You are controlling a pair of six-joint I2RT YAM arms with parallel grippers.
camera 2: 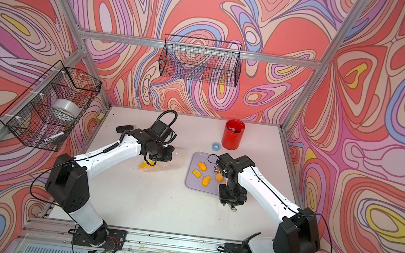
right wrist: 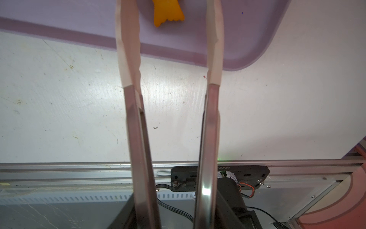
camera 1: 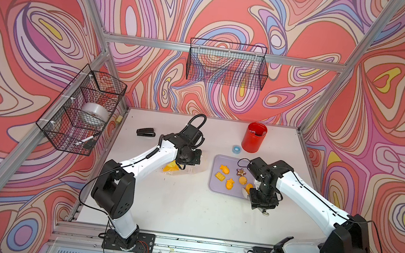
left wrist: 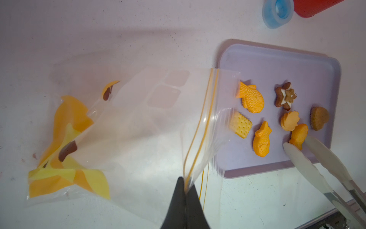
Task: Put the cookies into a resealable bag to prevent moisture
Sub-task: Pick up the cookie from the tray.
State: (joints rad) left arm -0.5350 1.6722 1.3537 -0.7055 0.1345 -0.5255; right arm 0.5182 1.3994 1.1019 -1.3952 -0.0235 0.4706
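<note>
At tray (left wrist: pixel 277 59) edge, right tool (camera 1: pixel 257 199) holds tongs (left wrist: pixel 309 168) astride a cookie (left wrist: pixel 299 135); left tool (left wrist: pixel 185 195) pinches bag (left wrist: pixel 138 123) rim.

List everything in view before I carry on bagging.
cookies: seven, mostly orange, one tan, two brown; on the tray
tray: one, lavender; right of the table's centre
bag: one, clear with a yellow zip line; left of the tray, mouth toward it, with orange, yellow and brown print on it
tongs: one, metal with white tips; tips on either side of one orange cookie
can: one, red; back of the table
tape ring: one, blue; beside the can
stapler: one, black; back left
baskets: two, black wire; on the walls, one holding a grey roll
table: one, white
left gripper: shut on the bag's mouth corner
right gripper: holding the tongs
</note>
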